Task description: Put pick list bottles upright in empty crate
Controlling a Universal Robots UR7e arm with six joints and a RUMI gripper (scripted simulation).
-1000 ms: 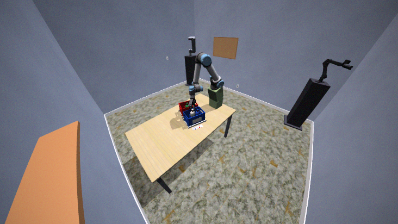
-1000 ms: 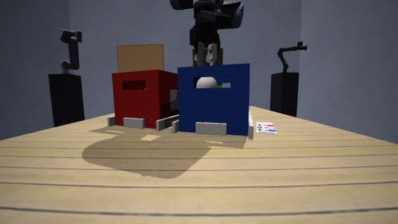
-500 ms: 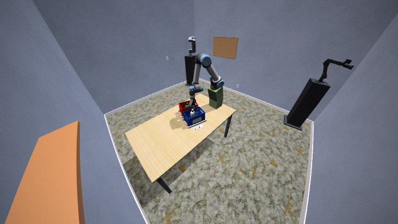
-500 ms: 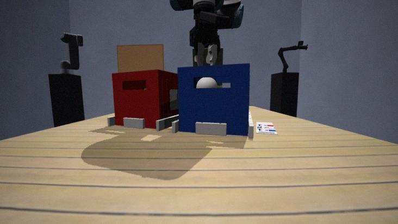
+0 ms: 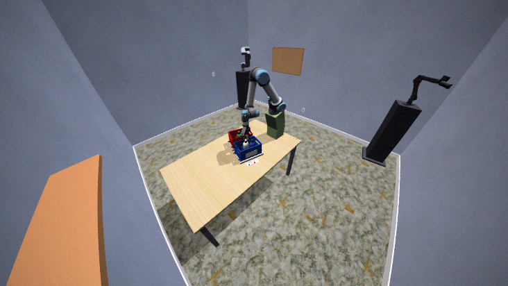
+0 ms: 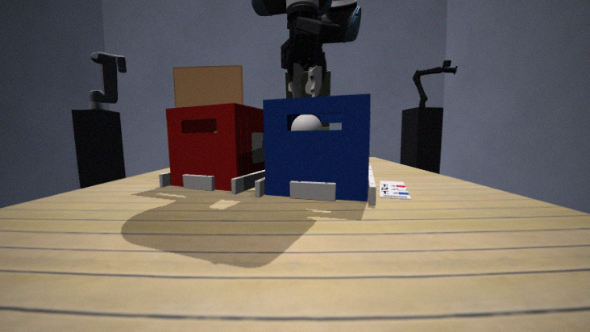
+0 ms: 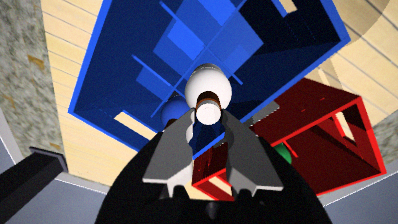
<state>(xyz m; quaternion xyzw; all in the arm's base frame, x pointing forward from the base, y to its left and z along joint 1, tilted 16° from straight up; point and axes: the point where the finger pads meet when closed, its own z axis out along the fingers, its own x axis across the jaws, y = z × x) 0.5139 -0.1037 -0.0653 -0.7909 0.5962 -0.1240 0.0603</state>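
In the blue crate [image 5: 237, 151] [image 6: 315, 156] [image 7: 95, 80], 1 white bottle [image 5: 245, 144] [image 6: 306, 122] [image 7: 208, 90] stands upright. Your gripper [image 5: 245, 138] [image 6: 305, 94] [image 7: 207, 109] is narrowly open, clamped on its cap.

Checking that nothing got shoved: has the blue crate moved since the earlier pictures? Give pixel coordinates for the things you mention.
No; judged against the wooden table [image 5: 198, 184] [image 6: 288, 296] [image 7: 65, 50] in the exterior view, the blue crate [image 5: 239, 155] [image 6: 317, 156] [image 7: 88, 59] shows no visible shift.
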